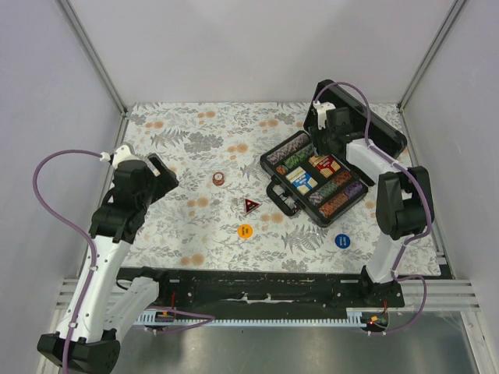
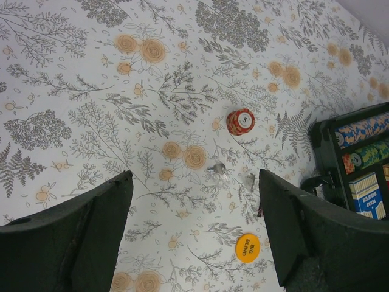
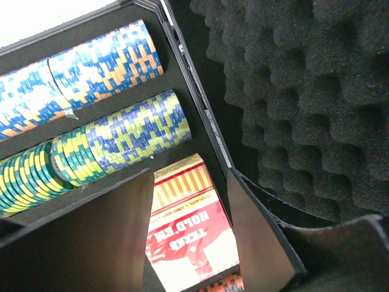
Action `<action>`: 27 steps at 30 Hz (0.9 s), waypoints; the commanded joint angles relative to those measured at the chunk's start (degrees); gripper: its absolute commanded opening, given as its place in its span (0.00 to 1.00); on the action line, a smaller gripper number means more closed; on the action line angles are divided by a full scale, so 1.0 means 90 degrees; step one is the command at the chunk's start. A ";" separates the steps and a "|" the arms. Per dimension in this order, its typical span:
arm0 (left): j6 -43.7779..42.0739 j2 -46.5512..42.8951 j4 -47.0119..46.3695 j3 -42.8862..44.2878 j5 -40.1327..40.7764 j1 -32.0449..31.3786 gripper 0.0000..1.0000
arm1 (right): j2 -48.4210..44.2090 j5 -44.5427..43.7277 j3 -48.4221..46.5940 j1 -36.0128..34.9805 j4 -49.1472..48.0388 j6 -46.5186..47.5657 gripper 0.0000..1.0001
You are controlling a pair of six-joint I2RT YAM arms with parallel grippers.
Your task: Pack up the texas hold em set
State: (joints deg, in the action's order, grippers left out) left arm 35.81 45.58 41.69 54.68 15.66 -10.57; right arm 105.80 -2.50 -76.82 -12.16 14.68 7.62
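Note:
The black case lies open at the right, with its foam lid tipped back. It holds chip rows, a red card deck and a blue deck. My right gripper reaches into the case, its jaws apart on either side of the red deck, which lies in its slot. My left gripper hovers open over bare cloth at the left. On the cloth lie a small stack of reddish chips, a red triangle, a yellow disc and a blue disc.
A small metal key lies on the floral cloth between the reddish chips and the yellow disc. Grey walls and metal posts close in the table on three sides. The case handle points toward the red triangle.

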 commanded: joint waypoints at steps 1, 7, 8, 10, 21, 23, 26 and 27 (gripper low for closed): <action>0.0122 -0.0133 -0.0111 -0.0030 -0.0070 0.0032 0.90 | -0.0301 -0.0142 -0.0362 -0.0103 0.0312 -0.0426 0.59; 0.0113 -0.0231 -0.0062 -0.0089 -0.0090 0.0032 0.90 | 0.0129 -0.0503 -0.0303 -0.0231 0.0595 -0.0622 0.58; 0.0132 -0.0240 -0.0023 -0.0089 -0.0090 0.0032 0.90 | 0.0207 -0.0600 -0.0274 -0.0250 0.0673 -0.0622 0.58; 0.0122 -0.0260 -0.0014 -0.0098 -0.0099 0.0032 0.90 | 0.0314 -0.0941 -0.0273 -0.0260 0.0907 -0.0670 0.58; 0.0161 -0.0338 0.0026 -0.0206 -0.0207 0.0032 0.89 | 0.0647 -0.1363 -0.0341 -0.0270 0.1669 -0.1168 0.57; 0.0162 -0.0338 0.0026 -0.0206 -0.0217 0.0032 0.89 | 0.0598 -0.1294 -0.0488 -0.0270 0.1699 -0.1256 0.57; 0.0152 -0.0387 0.0045 -0.0196 -0.0246 0.0032 0.89 | 0.0384 -0.1304 -0.0819 -0.0270 0.1816 -0.1422 0.60; 0.0142 -0.0387 0.0055 -0.0196 -0.0256 0.0032 0.89 | 0.0287 -0.1285 -0.0946 -0.0270 0.1894 -0.1500 0.61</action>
State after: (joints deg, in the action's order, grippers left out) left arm 35.83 42.92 42.15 52.84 14.31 -10.57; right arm 109.69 -11.00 -81.67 -15.22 22.85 -3.75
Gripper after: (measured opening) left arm 0.897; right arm 0.594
